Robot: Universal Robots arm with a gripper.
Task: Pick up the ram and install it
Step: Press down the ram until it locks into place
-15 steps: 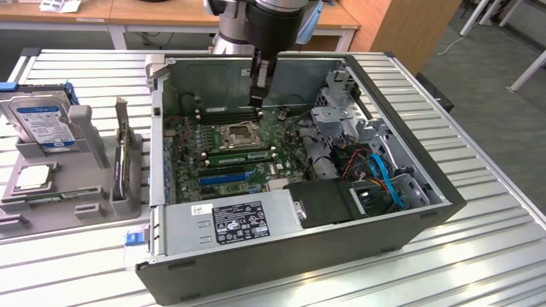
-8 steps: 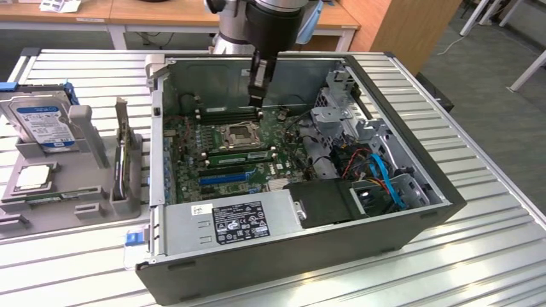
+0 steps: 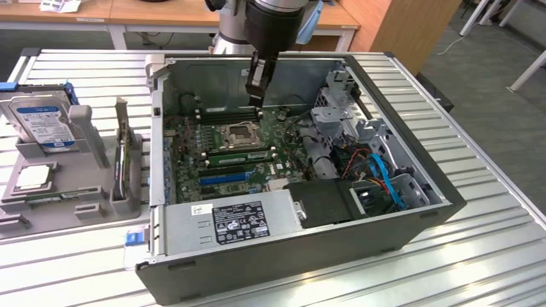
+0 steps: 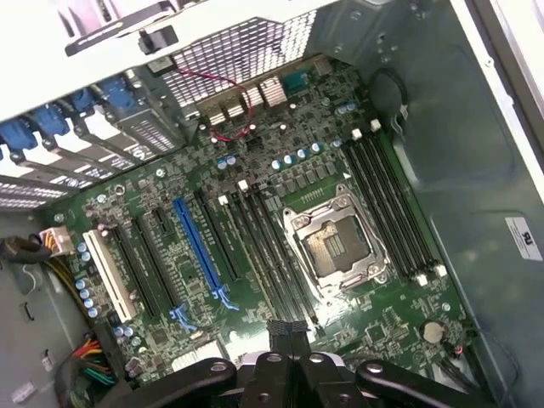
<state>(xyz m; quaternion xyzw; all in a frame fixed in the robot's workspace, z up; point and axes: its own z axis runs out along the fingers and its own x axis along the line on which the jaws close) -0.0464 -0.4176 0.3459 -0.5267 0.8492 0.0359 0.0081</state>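
End effector (image 3: 257,91) pressed together, seemingly gripping nothing, poised above motherboard (image 3: 189,144); ram (image 3: 243,152) apparently standing in slot beside processor socket (image 3: 236,134). Best seated by pushing straight down, evenly along the top edge

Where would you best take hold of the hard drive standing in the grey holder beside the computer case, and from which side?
Probably pinch the hard drive's free upper edge, jaws across its thin faces, coming from above: it stands nearly upright, its lower end sunk in the grey holder.
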